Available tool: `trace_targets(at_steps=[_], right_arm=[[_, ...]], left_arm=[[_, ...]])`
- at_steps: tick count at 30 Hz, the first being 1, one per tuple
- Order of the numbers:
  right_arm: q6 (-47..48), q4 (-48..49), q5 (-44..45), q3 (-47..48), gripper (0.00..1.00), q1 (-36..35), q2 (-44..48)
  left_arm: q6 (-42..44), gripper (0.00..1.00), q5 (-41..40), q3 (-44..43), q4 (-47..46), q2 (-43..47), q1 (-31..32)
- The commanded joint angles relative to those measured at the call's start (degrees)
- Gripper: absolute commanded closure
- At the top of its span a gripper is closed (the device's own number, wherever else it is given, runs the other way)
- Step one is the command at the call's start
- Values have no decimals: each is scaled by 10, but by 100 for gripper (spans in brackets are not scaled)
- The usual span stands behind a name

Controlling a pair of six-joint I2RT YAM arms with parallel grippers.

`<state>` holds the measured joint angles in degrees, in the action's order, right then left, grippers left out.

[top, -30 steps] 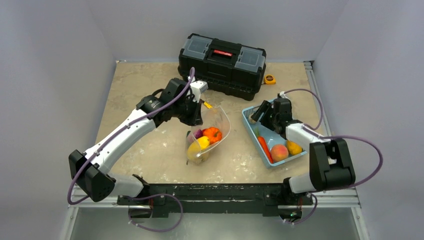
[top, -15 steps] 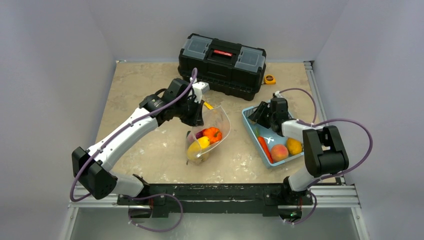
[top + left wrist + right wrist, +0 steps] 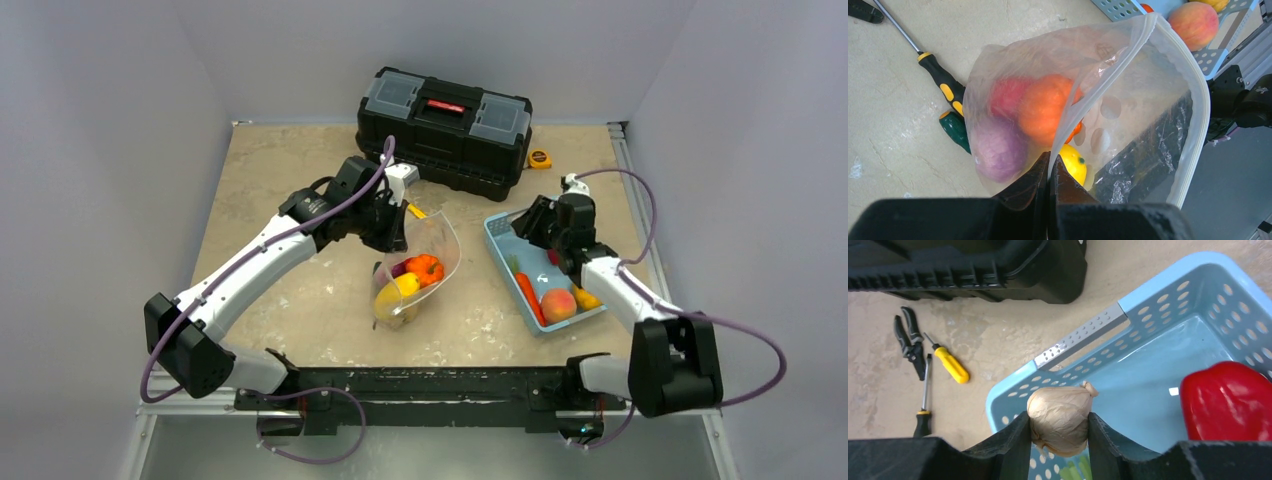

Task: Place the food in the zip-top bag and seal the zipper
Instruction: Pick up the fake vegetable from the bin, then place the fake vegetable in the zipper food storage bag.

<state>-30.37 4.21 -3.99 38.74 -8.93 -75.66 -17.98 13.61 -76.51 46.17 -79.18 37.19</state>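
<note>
Right pincer (image 3: 1058, 424): jaws narrowed on a beige garlic bulb (image 3: 1060, 412), one finger against each flank. The bulb's long axis runs away from the wrist, its twisted tip pointing up and to the right. Directly under it is the rim of the light blue basket (image 3: 1078, 337); a red pepper (image 3: 1228, 400) lies to the right inside the basket. In the overhead view a carrot (image 3: 528, 297) lies lengthwise in the basket, leafy end toward this pincer.

Left pincer (image 3: 1049, 167): jaws closed on the rim of the zip-top bag (image 3: 1128, 115). The zipper (image 3: 1204, 107) loops away to the right and the mouth gapes toward the basket. Beyond the fingertips, inside the bag, sit an orange bell pepper, a purple piece (image 3: 998, 147) and a lemon (image 3: 1073, 167).
</note>
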Motion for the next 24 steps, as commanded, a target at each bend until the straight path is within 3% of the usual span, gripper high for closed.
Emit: trace_targets(at_steps=[1,8,11,20,24], right_arm=[[18,-38,-2,-31,81,2,80],[6,-96,-73,-35,83,-7,232],[-22,-99,-85,-6,84,-45,270],[-52,-133,78,141,84,-364,233],[-30,-140,186,175,83,-463,200]], left_arm=[[0,100,-1,-19,-6,4,-2],[-4,100,18,-21,-7,-1,-2],[-2,100,8,-20,-5,5,-2],[0,100,-13,-18,-6,14,-3],[1,100,-22,-17,-4,14,-3]])
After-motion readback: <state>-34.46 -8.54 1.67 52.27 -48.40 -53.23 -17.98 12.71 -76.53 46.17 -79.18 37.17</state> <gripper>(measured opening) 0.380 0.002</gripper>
